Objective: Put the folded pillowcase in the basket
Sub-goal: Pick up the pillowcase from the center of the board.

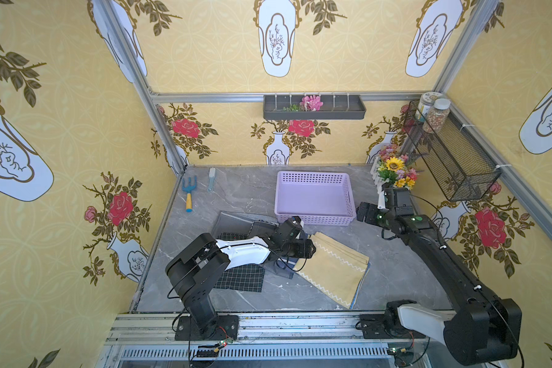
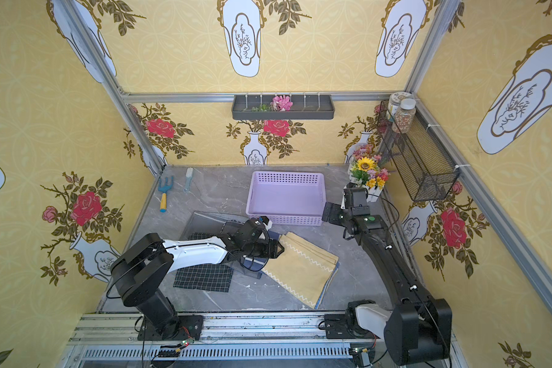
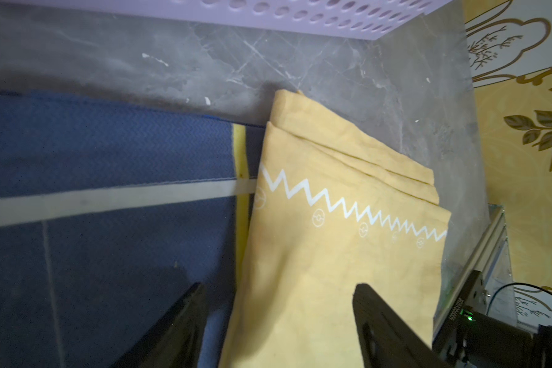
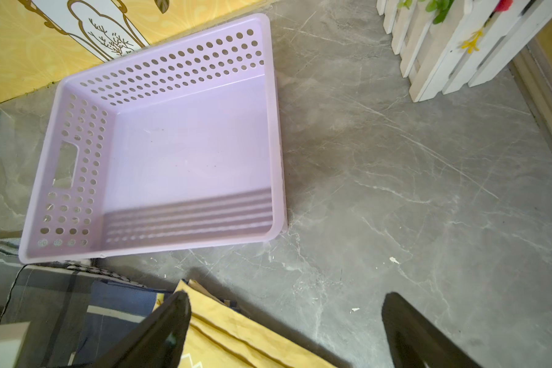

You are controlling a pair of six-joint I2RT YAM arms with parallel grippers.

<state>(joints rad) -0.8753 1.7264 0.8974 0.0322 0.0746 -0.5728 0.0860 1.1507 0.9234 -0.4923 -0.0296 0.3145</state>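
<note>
Two black parallel grippers are in view, both with their jaws spread and nothing pinched between them. The left gripper [image 3: 279, 286] sits low over the near-basket corner of the folded pale yellow pillowcase [image 1: 335, 274] with white zigzag trim. In the left wrist view, one finger [image 3: 185, 318] is over a dark blue woven cloth [image 3: 109, 143] and the other over the yellow fabric. Whether the tips touch the fabric cannot be told.

The pillowcase lies flat on the grey marble-patterned tabletop [image 1: 395, 270], its left edge overlapping the blue cloth. It is in front of the shallow rectangular lilac plastic basket [image 1: 316, 220] with perforated sides, near it but apart, and wholly outside it. The basket's solid floor is bare.

The right gripper [image 4: 284, 299] hangs above the tabletop just beside the basket's near right corner. A black cloth with a thin white grid [image 1: 241, 277] lies under the left arm.
</note>
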